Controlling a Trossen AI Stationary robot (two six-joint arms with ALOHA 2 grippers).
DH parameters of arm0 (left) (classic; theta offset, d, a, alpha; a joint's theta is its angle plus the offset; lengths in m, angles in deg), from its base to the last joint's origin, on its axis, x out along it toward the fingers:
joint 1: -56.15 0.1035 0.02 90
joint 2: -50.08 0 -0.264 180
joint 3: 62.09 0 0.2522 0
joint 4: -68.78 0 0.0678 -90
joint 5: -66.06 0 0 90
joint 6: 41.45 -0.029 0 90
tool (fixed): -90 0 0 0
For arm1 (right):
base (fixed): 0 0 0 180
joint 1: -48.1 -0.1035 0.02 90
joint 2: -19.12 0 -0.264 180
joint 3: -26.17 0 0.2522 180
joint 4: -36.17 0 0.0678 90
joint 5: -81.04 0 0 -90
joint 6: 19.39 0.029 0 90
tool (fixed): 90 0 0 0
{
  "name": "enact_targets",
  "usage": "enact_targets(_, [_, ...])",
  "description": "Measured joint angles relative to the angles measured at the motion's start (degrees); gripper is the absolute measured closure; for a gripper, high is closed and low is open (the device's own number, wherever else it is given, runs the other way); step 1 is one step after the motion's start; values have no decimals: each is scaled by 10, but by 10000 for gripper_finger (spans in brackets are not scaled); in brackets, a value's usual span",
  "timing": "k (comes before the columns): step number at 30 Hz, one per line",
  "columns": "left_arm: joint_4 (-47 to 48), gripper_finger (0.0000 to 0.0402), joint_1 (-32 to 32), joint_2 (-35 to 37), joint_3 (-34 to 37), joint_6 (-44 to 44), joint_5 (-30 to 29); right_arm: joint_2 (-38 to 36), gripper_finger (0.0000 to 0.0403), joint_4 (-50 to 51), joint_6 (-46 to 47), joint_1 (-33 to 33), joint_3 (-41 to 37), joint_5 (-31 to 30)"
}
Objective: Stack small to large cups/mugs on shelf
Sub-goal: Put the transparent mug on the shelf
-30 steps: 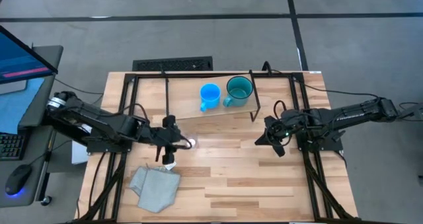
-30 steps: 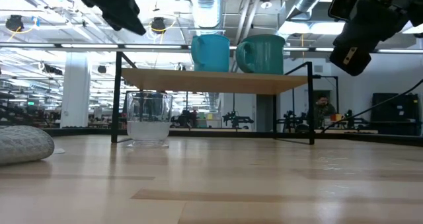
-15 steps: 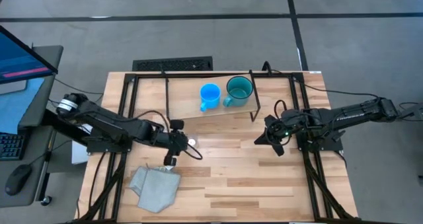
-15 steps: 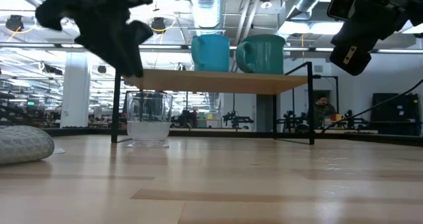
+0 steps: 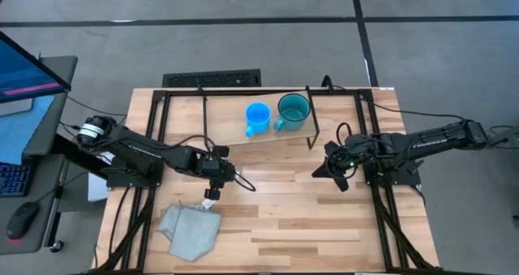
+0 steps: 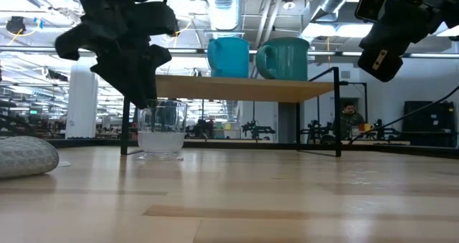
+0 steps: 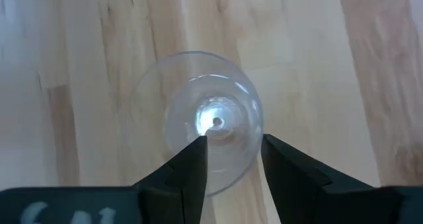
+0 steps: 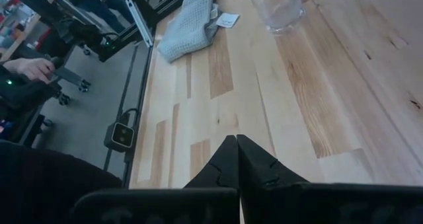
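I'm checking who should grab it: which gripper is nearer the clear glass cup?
Left. The left gripper hangs open directly above the glass cup; the right gripper waits, shut, far across the table.

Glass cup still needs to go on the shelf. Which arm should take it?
Left. The left gripper hangs open directly over the glass cup on the table. The right gripper waits shut, well off to the side.

The blue mug point(image 5: 257, 114) and teal mug point(image 5: 293, 109) stand side by side on the shelf point(image 5: 235, 122). The glass cup point(image 6: 161, 129) stands on the table point(image 5: 308, 218) just before the shelf's left end. The cloth point(image 5: 191, 230) lies further forward of the shelf, near the table's front-left.
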Motion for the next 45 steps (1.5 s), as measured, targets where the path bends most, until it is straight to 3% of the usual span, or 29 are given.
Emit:
enact_targets(12, [1,273,7,-45,0,-2,24,0,391,2,-1,0,0,0])
enact_targets(15, [2,302,7,-62,0,4,26,0,391,1,-1,0,0,0])
enact_targets(20, [-7,385,8,-65,0,7,55,0,391,0,-1,0,0,0])
enact_targets(30, [-22,400,27,-30,0,124,114,0,391,0,-1,0,0,0])
enact_targets(37, [-47,401,22,43,0,174,152,0,391,0,-1,0,0,0])
enact_targets(45, [-101,401,21,221,0,242,121,0,391,-3,-1,0,0,-14])
